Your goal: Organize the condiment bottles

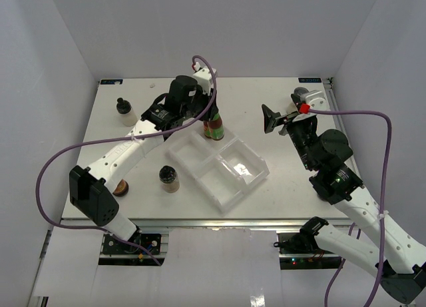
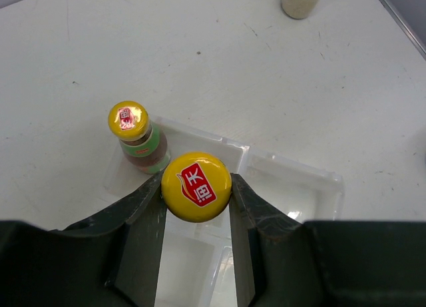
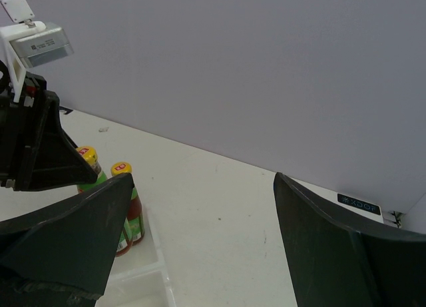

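White table (image 1: 259, 94); left hand (image 2: 197, 188) clasps sauce bottle (image 2: 196, 184), body hidden.

Two slim dark sauce bottles with yellow caps and green-and-red labels, upright, just beside each other at the far corner of the tray (image 2: 313, 177). Free sauce bottle (image 2: 136, 137) standing in the corner compartment; gripped sauce bottle (image 2: 196, 186) clamped at its cap by the left gripper (image 2: 197, 192). Pale black-capped bottle (image 1: 125, 112) upright, far left, well apart. Squat black-capped jar (image 1: 169, 179) upright, near left of the tray. Brown jar (image 1: 120, 187) left of that, partly hidden. Grey-lidded shaker (image 1: 301, 95) far right.
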Controlling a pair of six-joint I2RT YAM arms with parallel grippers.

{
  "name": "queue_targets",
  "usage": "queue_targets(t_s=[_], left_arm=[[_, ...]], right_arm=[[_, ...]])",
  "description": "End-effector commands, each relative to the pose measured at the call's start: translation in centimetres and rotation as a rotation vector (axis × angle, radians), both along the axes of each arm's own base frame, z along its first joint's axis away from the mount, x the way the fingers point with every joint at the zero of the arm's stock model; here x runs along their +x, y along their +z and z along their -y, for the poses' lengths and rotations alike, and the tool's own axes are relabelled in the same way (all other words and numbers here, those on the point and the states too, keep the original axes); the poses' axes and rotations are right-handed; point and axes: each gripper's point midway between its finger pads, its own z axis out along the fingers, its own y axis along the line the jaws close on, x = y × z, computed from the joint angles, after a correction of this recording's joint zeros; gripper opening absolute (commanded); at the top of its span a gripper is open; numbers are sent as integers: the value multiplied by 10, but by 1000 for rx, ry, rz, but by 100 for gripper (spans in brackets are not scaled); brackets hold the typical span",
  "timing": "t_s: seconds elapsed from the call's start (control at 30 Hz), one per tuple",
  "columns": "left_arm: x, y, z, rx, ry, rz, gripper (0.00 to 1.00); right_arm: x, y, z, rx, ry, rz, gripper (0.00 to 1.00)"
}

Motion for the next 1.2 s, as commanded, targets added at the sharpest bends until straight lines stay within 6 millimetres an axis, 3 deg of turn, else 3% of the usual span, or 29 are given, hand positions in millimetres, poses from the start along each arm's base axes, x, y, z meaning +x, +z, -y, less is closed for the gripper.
queue_targets(t_s=[0.0, 0.2, 0.73, 0.9, 1.17], left_arm=[[14, 30, 13, -76, -11, 125, 0], [21, 2, 15, -39, -9, 92, 0], [26, -39, 10, -11, 34, 114, 0], [25, -50, 11, -8, 29, 105, 14], [25, -55, 13, -13, 30, 93, 22]], right_arm=[[-6, 24, 11, 46, -25, 61, 92], [-6, 21, 12, 42, -29, 65, 92], [-5, 17, 14, 36, -42, 67, 92], [-5, 16, 15, 36, -48, 66, 92], [-5, 15, 16, 36, -50, 66, 92]])
